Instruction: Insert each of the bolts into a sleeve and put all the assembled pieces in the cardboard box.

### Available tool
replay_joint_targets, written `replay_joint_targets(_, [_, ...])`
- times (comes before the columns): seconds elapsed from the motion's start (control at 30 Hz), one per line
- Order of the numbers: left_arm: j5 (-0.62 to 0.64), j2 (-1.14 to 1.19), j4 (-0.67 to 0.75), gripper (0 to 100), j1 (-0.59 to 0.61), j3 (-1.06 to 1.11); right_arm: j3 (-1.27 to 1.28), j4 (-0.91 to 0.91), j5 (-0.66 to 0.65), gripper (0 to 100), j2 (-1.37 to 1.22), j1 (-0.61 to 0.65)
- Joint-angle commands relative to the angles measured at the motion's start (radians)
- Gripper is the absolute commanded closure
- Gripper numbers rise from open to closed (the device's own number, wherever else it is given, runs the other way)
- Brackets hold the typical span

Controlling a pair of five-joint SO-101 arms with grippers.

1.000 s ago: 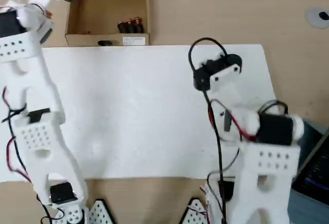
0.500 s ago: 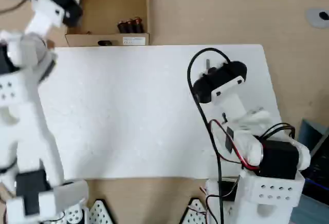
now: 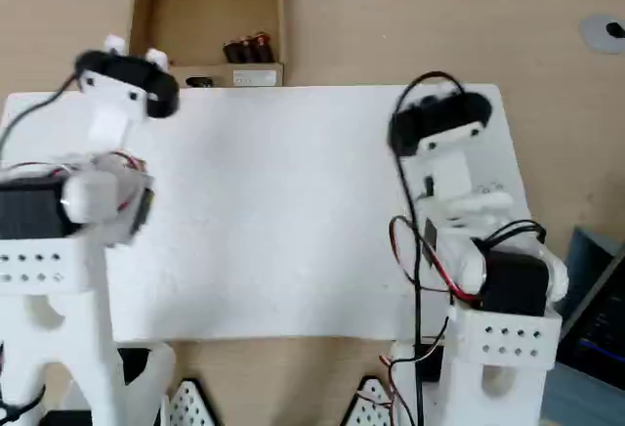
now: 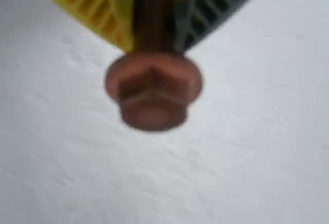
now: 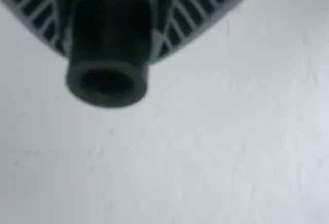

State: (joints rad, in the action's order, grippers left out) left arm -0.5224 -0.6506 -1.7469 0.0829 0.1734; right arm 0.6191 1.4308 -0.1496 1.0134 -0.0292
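Two parts have their far ends hidden: left jaws pinch a brown bolt [image 4: 153, 88], right jaws a black sleeve [image 5: 107, 82].

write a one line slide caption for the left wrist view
Left tool clamping a copper-coloured hex-flange bolt by its shank, head clear of the fingertips, over the white foam sheet.
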Motion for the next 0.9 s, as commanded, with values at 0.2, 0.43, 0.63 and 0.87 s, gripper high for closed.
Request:
replay_joint_targets(0.2, [0.265, -0.222, 0.324, 100, -0.035, 0.318, 0.185, -0.189, 0.161, 98.9, 0.216, 0.016])
replay_joint_targets(0.43, [0.453, -0.498, 0.644, 100, -0.032, 0.675, 0.423, -0.31, 0.161, 98.9, 0.478, 0.016])
replay_joint_targets(0.63, [0.651, -0.705, 0.821, 100, -0.043, 0.882, 0.585, -0.382, 0.161, 98.9, 0.68, 0.054])
replay_joint_targets(0.87, [0.819, -0.928, 0.858, 100, -0.158, 1.01, 0.717, -0.39, 0.161, 98.9, 0.854, 0.277])
